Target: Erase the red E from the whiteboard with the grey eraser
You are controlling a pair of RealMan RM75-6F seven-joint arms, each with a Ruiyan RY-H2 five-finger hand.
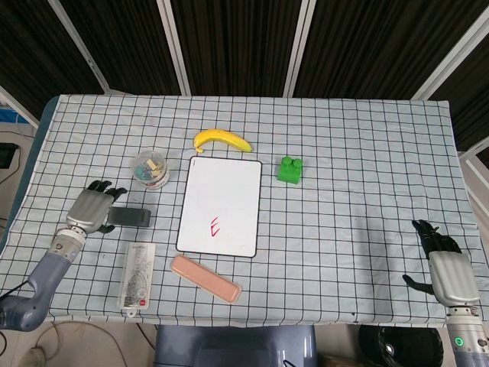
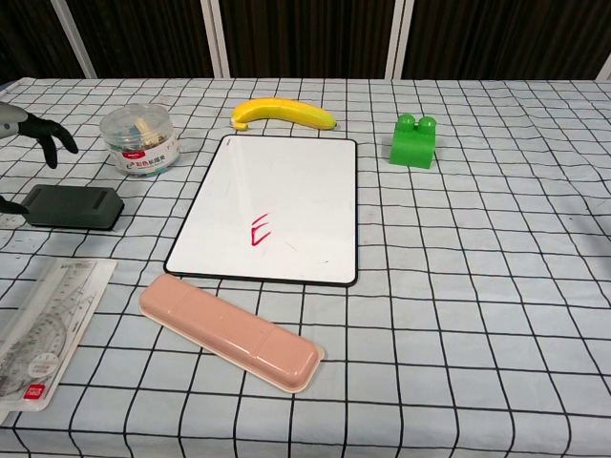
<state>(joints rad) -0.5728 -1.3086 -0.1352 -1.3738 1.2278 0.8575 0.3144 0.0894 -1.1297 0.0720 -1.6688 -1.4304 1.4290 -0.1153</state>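
— Where is the red letter E?
— On the near part of the white rectangular whiteboard; the dark grey block eraser lies left.
— The hands?
— Left hand over the eraser's left end, fingers apart, grip unclear; right hand near right, open-fingered, empty.

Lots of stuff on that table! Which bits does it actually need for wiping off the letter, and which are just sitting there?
Needed:
eraser
whiteboard
red E
left hand, above the eraser's left end

Just lying about:
banana
green block
jar
pink case
ruler pack
right hand, open near the table's right edge
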